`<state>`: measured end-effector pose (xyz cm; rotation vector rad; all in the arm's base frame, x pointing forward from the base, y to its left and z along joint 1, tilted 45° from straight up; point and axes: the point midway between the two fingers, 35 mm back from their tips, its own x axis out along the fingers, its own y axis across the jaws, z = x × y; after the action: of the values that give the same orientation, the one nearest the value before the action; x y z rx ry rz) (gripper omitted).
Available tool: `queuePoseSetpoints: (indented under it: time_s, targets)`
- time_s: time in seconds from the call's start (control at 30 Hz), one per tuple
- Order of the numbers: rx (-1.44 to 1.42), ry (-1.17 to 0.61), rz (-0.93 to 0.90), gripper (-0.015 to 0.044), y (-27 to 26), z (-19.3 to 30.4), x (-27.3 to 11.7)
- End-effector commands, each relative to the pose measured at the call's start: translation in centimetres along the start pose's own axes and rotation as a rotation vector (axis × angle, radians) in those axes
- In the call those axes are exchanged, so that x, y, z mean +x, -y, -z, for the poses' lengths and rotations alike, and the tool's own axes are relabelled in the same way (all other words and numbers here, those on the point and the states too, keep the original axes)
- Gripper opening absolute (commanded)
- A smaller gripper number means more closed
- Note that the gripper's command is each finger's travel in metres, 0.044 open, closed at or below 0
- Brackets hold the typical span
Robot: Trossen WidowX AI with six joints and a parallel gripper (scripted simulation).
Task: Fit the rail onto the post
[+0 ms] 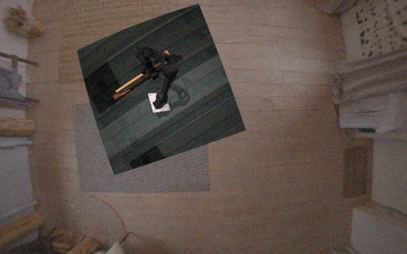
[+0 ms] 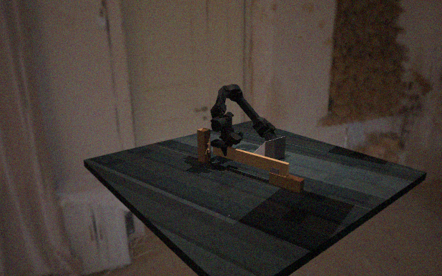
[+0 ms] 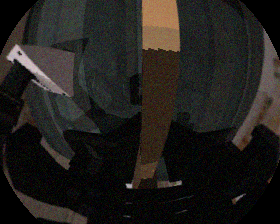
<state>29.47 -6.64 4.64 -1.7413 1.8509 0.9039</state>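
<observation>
Tabletop (image 1: 191,113) (image 2: 190,200) (image 3: 116,50): dark green, upper left from top.
Arm (image 1: 166,85) (image 2: 249,107): black, bent above rail.
Rail (image 1: 130,82) (image 2: 258,159) (image 3: 160,90): middle of exterior frame, near end raised beside post.
Post (image 1: 166,52) (image 2: 203,146): upright; contact unclear.
Block (image 1: 119,96) (image 2: 286,181): under far end.
Fingers (image 1: 155,73) (image 2: 224,146): narrow, holding rail.

From overhead we look straight down on the whole table (image 1: 191,108) (image 2: 176,200) and surrounding floor; from beside it, farther back than the wrist view, we look obliquely down across the top; at the wrist, we look closely along the rail (image 1: 130,82) (image 2: 262,161) (image 3: 160,90), shared by all three views
</observation>
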Motion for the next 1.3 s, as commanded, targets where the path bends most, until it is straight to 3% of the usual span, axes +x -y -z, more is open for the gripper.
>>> queuePoseSetpoints:
  time_s: [0.0, 1.27]
  targets:
    - [-0.003, -0.001, 0.009, 0.0, 0.2, 0.2, -0.3]
    - [-0.003, -0.002, 0.009, 0.0, 0.2, 1.4, -0.2]
